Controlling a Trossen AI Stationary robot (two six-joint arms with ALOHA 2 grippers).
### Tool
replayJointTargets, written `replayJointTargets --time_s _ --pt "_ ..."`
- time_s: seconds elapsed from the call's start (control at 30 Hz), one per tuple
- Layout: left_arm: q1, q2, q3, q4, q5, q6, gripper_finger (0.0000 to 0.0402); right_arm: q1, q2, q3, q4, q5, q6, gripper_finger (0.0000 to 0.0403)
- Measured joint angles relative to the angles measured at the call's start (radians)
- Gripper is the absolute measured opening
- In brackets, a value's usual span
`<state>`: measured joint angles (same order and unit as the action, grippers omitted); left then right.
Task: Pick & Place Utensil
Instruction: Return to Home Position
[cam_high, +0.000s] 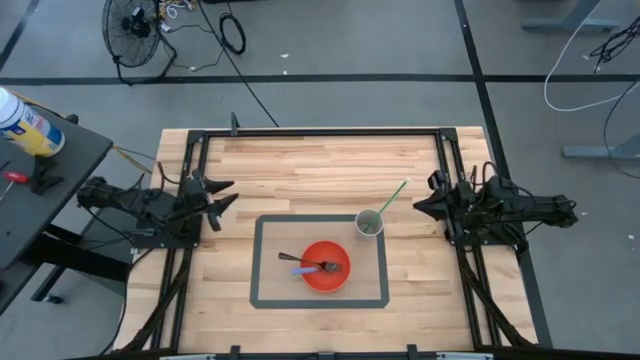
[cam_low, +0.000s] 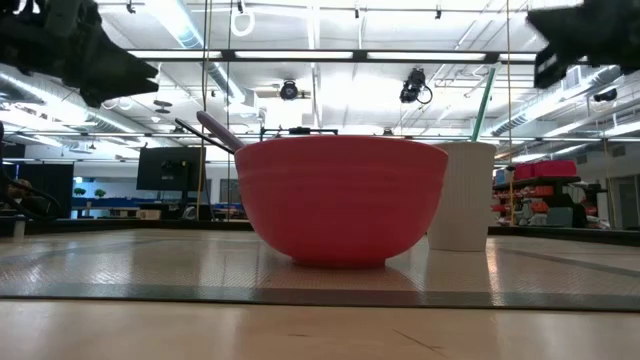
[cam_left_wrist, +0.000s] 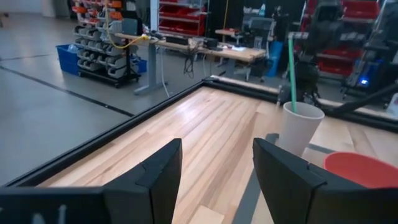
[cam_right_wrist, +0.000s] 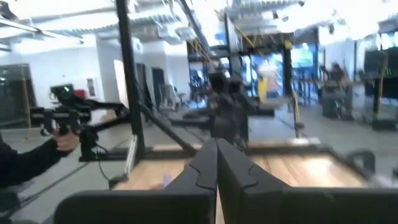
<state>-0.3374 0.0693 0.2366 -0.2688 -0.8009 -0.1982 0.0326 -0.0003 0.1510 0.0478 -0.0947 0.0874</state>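
Observation:
A red bowl (cam_high: 325, 266) sits inside a grey taped rectangle (cam_high: 256, 262) on the wooden table; it also fills the low view as the red bowl (cam_low: 340, 198). A dark-handled and a purple-handled utensil lie in it, both handles (cam_low: 215, 130) sticking up over the rim. A white cup (cam_high: 369, 222) with a green straw (cam_high: 393, 195) stands beside the bowl's far right; the left wrist view shows the cup (cam_left_wrist: 300, 127) too. My left gripper (cam_high: 222, 198) hovers open at the table's left edge, apart from everything. My right gripper (cam_high: 420, 203) hovers shut at the right edge, near the straw's top.
A black metal frame (cam_high: 320, 131) borders the table on its far, left and right sides. Bare wood lies between the far rail and the taped rectangle. In the right wrist view a person's hand (cam_right_wrist: 62, 142) holds a device beyond the table.

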Motion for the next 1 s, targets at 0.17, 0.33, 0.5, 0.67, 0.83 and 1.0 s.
replayJointTargets --time_s 0.17,0.33,0.5,0.67,0.83,1.0 --pt "0.000 -0.070 -0.037 -0.013 -0.001 0.000 0.0201 0.000 0.004 -0.017 -0.035 0.046 0.012 0.0004" --pt "0.000 -0.066 -0.058 0.018 0.015 -0.004 0.0198 0.000 0.001 -0.076 -0.030 0.060 0.044 0.0003" --pt "0.000 -0.066 -0.105 0.109 0.039 0.024 0.0170 0.000 0.001 -0.139 0.021 0.061 0.081 0.0003" --pt "0.000 -0.066 -0.148 0.192 0.087 0.029 0.0124 0.000 0.001 -0.135 0.026 0.056 0.077 0.0002" --pt "0.000 -0.065 -0.216 0.333 0.141 0.077 0.0065 0.000 0.002 -0.135 0.008 0.056 0.077 0.0008" --pt "0.001 -0.061 -0.227 0.358 0.269 0.137 0.0010 0.000 0.002 -0.135 -0.002 0.095 0.087 0.0012"
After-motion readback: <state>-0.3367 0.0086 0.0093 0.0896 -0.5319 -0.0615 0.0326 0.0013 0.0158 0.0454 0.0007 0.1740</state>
